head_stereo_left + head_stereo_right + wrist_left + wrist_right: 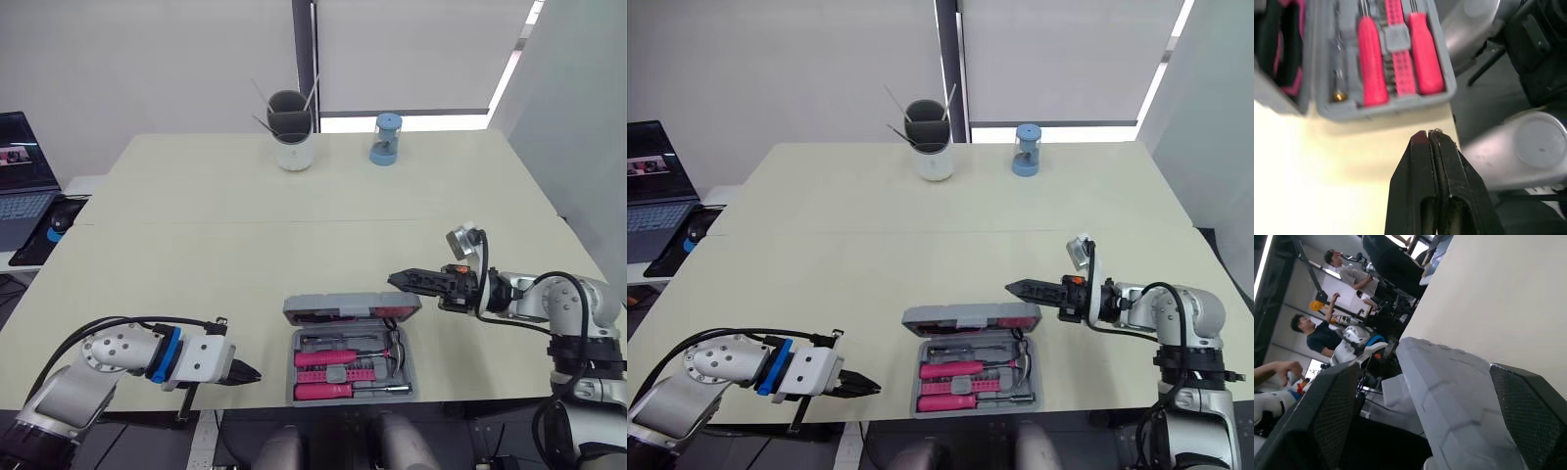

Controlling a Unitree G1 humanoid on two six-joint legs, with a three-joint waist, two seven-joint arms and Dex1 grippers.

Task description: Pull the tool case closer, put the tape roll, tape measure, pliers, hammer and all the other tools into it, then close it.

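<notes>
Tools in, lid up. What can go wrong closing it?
The tool case sits at the table's near edge; pushing the lid could slide it off.
The left gripper is shut and apart from the case, so nothing braces it.
The right gripper is at the lid's right end; closing from there may twist the case.

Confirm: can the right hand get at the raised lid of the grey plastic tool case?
Probably yes. The open right hand sits at the lid's right end, the lid just below its fingers; nothing stands in the way.
</notes>
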